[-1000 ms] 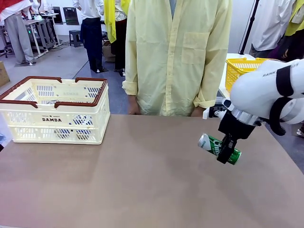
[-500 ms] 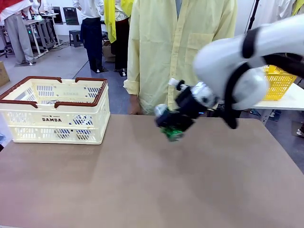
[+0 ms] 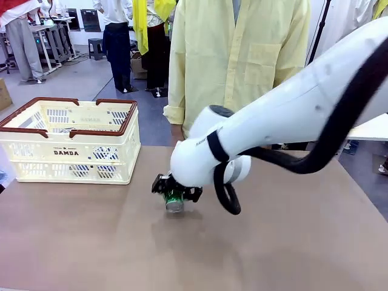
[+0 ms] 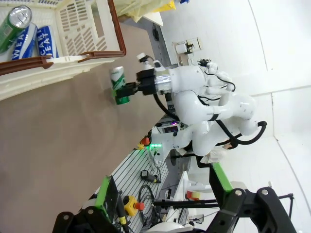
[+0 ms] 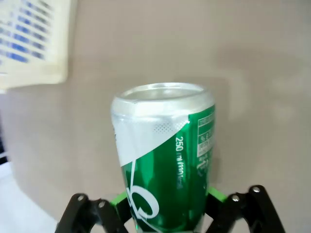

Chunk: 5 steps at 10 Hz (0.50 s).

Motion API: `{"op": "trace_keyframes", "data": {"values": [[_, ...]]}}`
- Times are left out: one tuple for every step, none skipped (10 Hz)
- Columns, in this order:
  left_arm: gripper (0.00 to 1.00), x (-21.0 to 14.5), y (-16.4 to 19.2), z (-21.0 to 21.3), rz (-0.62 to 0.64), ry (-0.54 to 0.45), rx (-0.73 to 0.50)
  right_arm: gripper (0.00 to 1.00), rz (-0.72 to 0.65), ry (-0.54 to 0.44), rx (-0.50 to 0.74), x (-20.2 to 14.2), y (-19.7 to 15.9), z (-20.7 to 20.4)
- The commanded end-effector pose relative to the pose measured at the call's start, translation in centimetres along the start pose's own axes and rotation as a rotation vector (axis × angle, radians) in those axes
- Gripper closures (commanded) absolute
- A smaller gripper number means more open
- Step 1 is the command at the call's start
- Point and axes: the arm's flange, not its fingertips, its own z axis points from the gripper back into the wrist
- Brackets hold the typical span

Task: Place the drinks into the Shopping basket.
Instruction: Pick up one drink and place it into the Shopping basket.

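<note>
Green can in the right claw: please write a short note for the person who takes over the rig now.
Right claw: shut on a green can, low over the table, right of the basket.
Left claw: open, holds nothing.
Basket already holds one green can and two blue cans.
Done: three cans are in.
Left: carry the held can over the rim and release it inside.

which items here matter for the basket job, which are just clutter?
Job:
green can in right gripper
Shopping basket
cans already inside: green, two blue

Clutter:
yellow mesh basket
</note>
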Motion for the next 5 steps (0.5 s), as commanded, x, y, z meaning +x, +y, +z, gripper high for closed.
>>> {"op": "trace_keyframes", "data": {"values": [[0.0, -0.1, -0.2, -0.1, 0.013, -0.003, -0.001, 1.0, 0.009, 0.113, -0.044, 2.0, 6.7, 1.5], [0.0, -0.1, -0.2, -0.1, 0.013, -0.003, -0.001, 1.0, 0.024, 0.107, -0.033, 1.9, 6.6, 2.0], [0.0, -0.1, -0.2, -0.1, 0.013, -0.003, -0.001, 1.0, 0.045, 0.089, -0.033, 2.0, 6.4, 2.6], [0.0, -0.1, -0.2, -0.1, 0.013, -0.003, -0.001, 1.0, 0.016, 0.098, -0.053, 0.3, 4.0, 0.0], [0.0, -0.1, -0.2, -0.1, 0.013, -0.003, -0.001, 1.0, 0.016, 0.098, -0.053, 0.3, 4.0, 0.0]]}}
